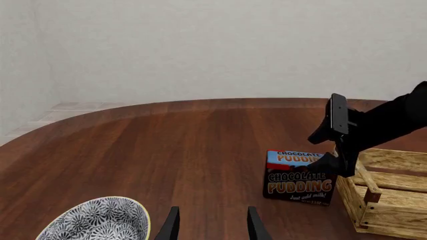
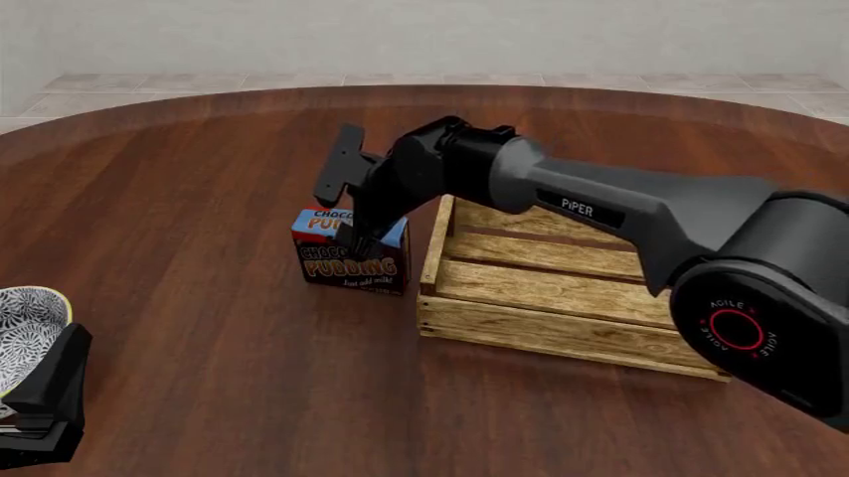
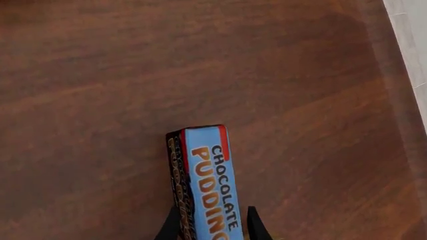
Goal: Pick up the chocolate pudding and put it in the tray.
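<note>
Pudding (image 2: 348, 260) upright between right claw (image 3: 212, 226) fingers.

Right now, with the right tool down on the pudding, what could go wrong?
1. The right tool straddles only one end of the chocolate pudding, so the carton may pivot or slip on lifting.
2. The carton stands close beside the tray; its taller end board could catch it on the way over.
3. Whether the fingers are pressing yet cannot be told.

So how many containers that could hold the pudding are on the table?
2. The tray sits right of the chocolate pudding, near the table's middle. The patterned bowl is at the near left edge, partly cut off, beside the left claw.
</note>
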Tool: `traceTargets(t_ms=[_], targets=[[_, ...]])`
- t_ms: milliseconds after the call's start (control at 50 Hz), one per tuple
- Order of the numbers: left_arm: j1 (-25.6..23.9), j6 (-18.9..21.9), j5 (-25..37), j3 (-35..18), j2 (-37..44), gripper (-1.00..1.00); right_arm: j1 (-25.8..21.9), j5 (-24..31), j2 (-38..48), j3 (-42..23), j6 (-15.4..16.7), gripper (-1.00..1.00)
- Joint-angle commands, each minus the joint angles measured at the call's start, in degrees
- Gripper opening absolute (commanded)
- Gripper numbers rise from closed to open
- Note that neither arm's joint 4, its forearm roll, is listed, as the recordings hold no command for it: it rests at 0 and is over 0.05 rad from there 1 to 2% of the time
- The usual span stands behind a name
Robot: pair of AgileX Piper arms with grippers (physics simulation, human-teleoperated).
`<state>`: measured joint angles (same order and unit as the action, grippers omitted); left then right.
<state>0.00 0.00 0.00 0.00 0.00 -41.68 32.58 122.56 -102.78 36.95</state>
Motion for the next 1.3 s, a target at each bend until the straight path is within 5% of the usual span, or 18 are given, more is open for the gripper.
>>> traceTargets(t_ms=[20,1300], targets=[[0.0,0.0,0.0,0.0,0.0,1.0,0.38,0.05,0.23,-0.35,-0.05,1.0],[0.0,0.0,0.0,0.0,0.0,1.0,0.86,-0.75,1.48,-0.55,-1.33,1.0]])
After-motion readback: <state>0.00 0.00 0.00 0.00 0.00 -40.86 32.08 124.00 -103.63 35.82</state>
